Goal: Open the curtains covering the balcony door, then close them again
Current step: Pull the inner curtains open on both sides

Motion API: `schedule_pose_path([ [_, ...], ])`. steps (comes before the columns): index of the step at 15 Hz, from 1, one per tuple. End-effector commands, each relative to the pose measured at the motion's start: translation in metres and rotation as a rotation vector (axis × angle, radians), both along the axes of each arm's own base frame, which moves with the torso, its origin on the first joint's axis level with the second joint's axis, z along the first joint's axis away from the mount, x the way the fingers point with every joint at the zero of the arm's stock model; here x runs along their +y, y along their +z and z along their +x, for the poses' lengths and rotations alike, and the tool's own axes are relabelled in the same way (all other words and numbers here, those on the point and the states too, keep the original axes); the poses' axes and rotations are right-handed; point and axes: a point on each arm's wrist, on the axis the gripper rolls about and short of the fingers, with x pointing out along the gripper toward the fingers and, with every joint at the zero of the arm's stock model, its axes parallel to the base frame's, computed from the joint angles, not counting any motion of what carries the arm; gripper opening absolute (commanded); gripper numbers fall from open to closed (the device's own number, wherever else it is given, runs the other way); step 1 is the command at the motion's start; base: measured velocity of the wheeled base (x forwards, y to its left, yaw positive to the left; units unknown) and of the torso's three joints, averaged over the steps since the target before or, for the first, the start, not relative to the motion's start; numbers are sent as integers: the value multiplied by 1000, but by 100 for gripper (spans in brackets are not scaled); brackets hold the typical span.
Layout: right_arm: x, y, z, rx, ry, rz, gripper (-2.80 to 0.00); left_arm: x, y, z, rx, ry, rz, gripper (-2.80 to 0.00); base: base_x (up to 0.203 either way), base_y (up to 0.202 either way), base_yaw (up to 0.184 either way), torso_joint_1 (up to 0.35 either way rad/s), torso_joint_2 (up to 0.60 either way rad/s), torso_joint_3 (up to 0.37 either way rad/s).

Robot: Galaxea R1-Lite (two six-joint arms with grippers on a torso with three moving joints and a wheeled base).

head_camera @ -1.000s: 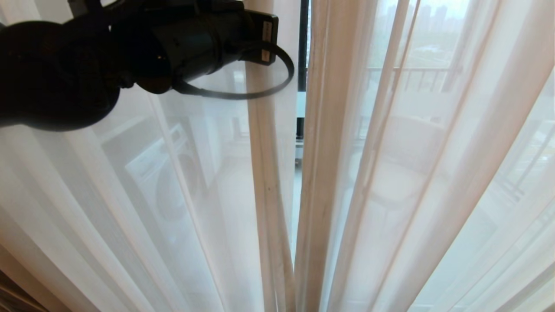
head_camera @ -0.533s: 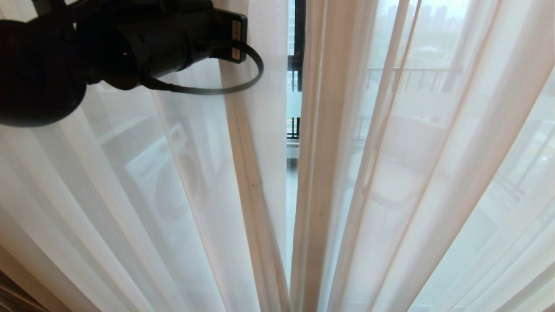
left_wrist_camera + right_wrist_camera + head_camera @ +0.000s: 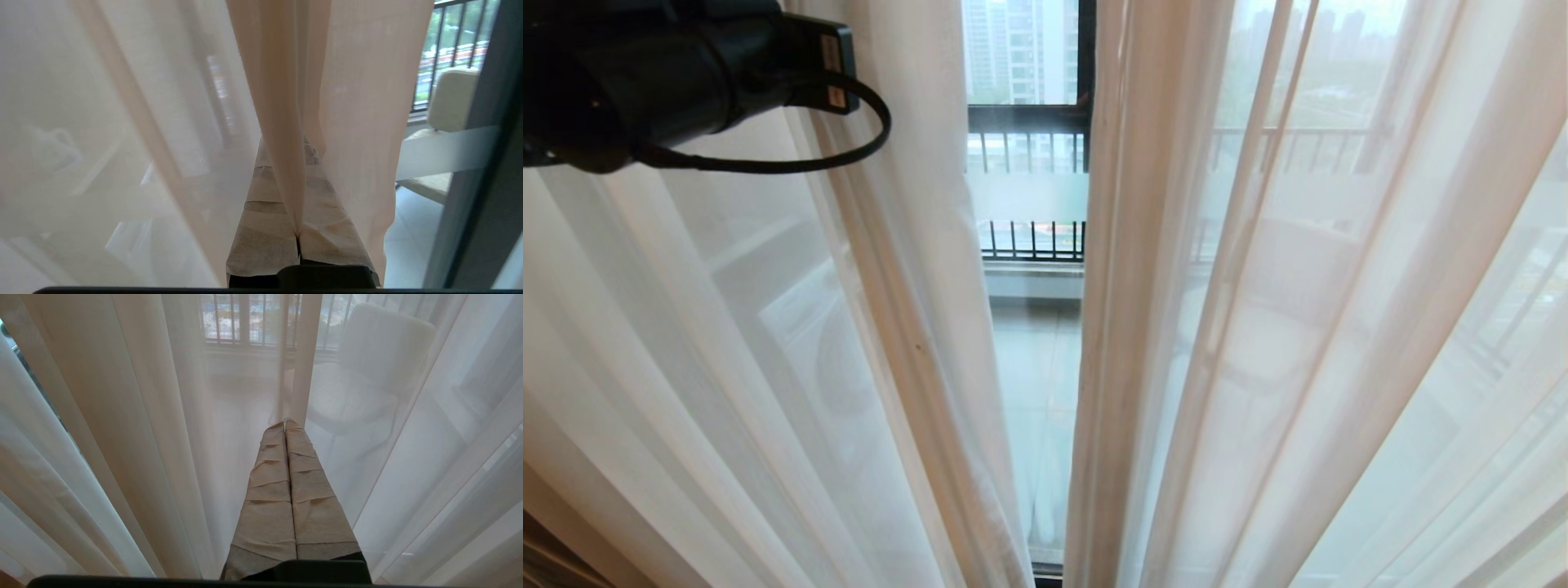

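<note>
- Head view: left arm high at upper left, dark against the sheer curtains. Left panel's edge drawn aside, right panel hanging straight, a gap between them. Through the gap, the balcony door with black frame and frosted strip, railing bars and tiled balcony floor beyond.
- Left wrist view: left gripper closed tight, a fold of sheer curtain pinched between the tape-wrapped fingers. Black door frame and a cushioned chair off to one side.
- Right wrist view: right gripper pressed shut, a fold of sheer fabric pinched between the tips of the taped fingers. Chair dimly visible behind the curtain.
</note>
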Motion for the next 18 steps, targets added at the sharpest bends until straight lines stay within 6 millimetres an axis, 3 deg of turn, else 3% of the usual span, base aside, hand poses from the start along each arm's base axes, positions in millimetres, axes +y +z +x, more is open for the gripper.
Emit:
schedule_pose_path([
  [1, 0, 0, 0, -1, 0, -1, -280, 21, 4, -8, -14, 82, -10, -280, 0, 0, 0, 0, 0, 0],
  [11, 0, 0, 0, -1, 0, -1, -280, 72, -2, -15, 1, 351, -27, -280, 0, 0, 0, 0, 0, 0],
  [18, 0, 0, 0, -1, 0, -1, -280, 86, -13, -15, 32, 403, -66, -280, 0, 0, 0, 0, 0, 0],
])
